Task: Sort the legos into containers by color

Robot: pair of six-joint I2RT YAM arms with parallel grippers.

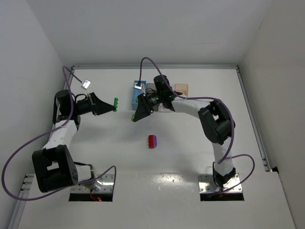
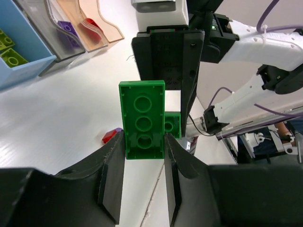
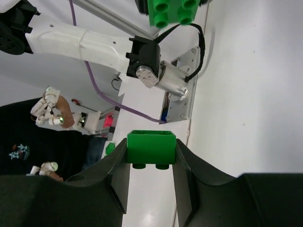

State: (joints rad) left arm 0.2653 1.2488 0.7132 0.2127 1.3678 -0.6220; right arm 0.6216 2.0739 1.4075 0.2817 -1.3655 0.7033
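My left gripper (image 1: pixel 112 105) is shut on a long dark green lego (image 2: pixel 142 116) and holds it in the air left of the bins. My right gripper (image 1: pixel 135 116) is shut on a short dark green lego (image 3: pixel 151 147), also above the table, facing the left gripper. In the left wrist view the right gripper's lego (image 2: pixel 173 124) sits just behind mine. A red and purple lego pair (image 1: pixel 152 141) lies on the table between the arms. The blue bin (image 2: pixel 33 64) holds yellow-green legos (image 2: pixel 13 56). A purple lego (image 2: pixel 69 33) and a red lego (image 2: pixel 90 26) lie in bins beside it.
The bins stand in a row at the back centre: blue (image 1: pixel 135 95), dark grey (image 1: pixel 150 88), pale orange (image 1: pixel 181 88); the right arm covers the clear one. The left arm's wrist camera shows at the back left. A person's hand (image 3: pixel 49 106) shows beyond the table edge.
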